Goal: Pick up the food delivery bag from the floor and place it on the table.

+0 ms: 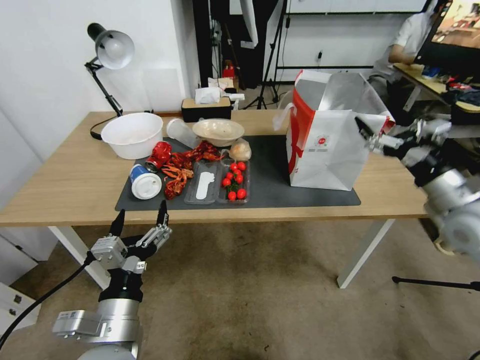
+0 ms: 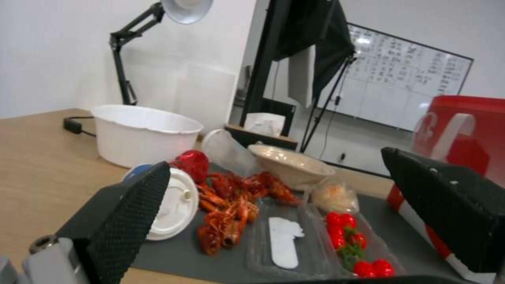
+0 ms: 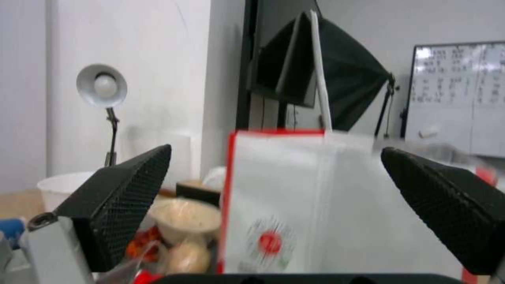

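Room: white wall at 10 o'clock, black light stands and a whiteboard behind the table (image 1: 60, 185), mottled brown floor (image 1: 250, 295) in front of it. The table is light wood on white legs, with a dark grey mat (image 1: 275, 180) across its middle.

Food delivery bag (image 1: 325, 145): standing upright on the mat toward its 3 o'clock end, mouth open, foil lining showing, red side facing the food. It rests on the table, not on the floor. In the right wrist view the bag (image 3: 315, 209) stands ahead of the camera, round red logo facing it.

Right gripper (image 1: 372, 137): at the bag's upper corner on the 3 o'clock side, level with the rim. Fingers spread wide in the right wrist view, nothing between them. Whether a fingertip touches the paper cannot be told.

Left gripper (image 1: 141, 219): low at 7 o'clock, just off the near table edge, pointing at the food. Fingers wide apart, holding nothing.

Also on the table, at the 9 o'clock end of the mat: white bowl (image 1: 132, 134), desk lamp (image 1: 107, 55), lidded cup (image 1: 145, 182) lying on its side, crayfish (image 1: 182, 167), clear tray of cherry tomatoes (image 1: 235, 182), beige bowl (image 1: 218, 131).
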Robot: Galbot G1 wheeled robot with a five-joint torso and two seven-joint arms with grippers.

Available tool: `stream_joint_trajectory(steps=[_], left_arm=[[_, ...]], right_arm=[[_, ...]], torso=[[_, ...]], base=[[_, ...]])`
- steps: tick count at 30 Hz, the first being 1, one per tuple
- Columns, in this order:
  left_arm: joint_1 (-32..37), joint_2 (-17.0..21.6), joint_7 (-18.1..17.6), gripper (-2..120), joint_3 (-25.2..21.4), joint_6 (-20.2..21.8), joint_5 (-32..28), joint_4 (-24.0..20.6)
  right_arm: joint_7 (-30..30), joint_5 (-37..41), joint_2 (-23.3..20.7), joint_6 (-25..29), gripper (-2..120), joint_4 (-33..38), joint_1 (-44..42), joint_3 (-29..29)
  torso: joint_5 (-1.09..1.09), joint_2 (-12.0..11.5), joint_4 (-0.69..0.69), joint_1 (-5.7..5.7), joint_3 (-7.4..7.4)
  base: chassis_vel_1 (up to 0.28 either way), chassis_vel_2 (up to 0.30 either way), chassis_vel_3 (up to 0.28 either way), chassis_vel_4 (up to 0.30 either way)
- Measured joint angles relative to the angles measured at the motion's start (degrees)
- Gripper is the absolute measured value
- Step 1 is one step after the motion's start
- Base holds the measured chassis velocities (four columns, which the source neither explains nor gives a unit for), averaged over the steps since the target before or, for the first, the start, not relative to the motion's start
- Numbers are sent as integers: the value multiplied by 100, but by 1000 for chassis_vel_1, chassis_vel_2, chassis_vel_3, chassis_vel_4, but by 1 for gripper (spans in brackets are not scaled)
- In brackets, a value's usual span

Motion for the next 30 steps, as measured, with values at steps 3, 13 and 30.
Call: stream_joint_trajectory(steps=[3,13,30], left_arm=[[-20,-3,65,100,-21,-38,56,93],[-42,31,188,100,-57,-146,67,498],[-45,95,361,100,-260,-557,312,1155]], right_arm=[[283,-771,548,175,100,203,-576,-16],[781,-1620,1831,457,100,338,-1700,-241],[790,-2082,2571,566,100,-112,-1993,-571]], torso=[[0,0,2,1,0],[0,0,0,0,0],[0,-1,1,1,1]], base=[[0,0,0,0],[0,0,0,0],[0,0,0,0]])
